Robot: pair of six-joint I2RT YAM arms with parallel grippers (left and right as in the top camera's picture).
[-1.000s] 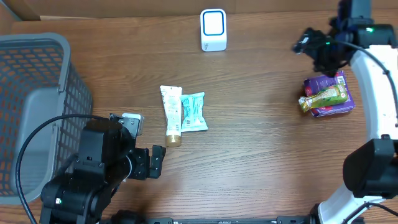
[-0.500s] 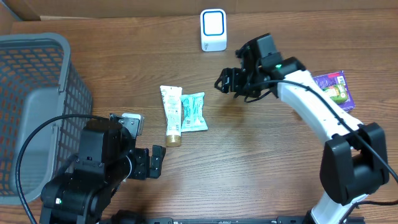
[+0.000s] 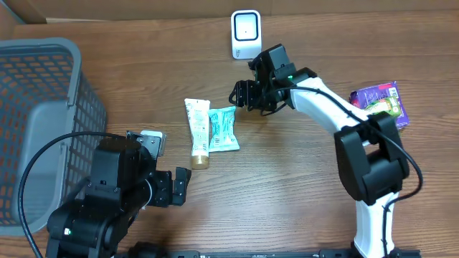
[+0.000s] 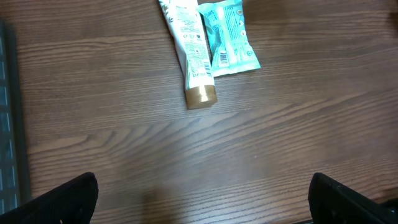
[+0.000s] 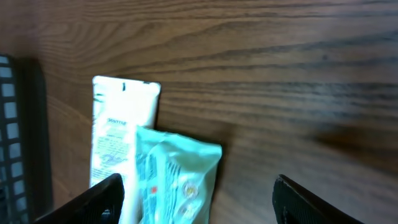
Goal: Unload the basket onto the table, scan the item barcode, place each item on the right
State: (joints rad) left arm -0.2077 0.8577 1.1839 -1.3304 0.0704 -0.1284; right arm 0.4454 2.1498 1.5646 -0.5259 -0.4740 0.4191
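Right gripper (image 3: 242,94) is sitting out over the middle of the table (image 3: 301,186) with its jaws spread and nothing between them, so it's not grabbing anything. In its own wrist cam (image 5: 199,202) the two dark fingers frame the top end of the teal packet (image 5: 177,180), but I honestly can't tell whether it's touching it or just hovering above. That packet (image 3: 223,129) lies flat mid-table, touching the right side of a white tube (image 3: 196,132) with a gold cap, cap end pointing toward the robot. The left wrist cam shows the packet's (image 4: 227,37) barcode facing up, next to the tube (image 4: 193,59). The scanner (image 3: 246,34) stands at the far edge of the table, just behind the right gripper. Off to the right there's a purple pack (image 3: 374,94) with a yellow-green item (image 3: 379,106) on top, well apart from everything else. Left gripper (image 3: 179,186) is parked near the robot's side, jaws wide and empty (image 4: 205,205), with the grey basket (image 3: 50,72) on the far left.
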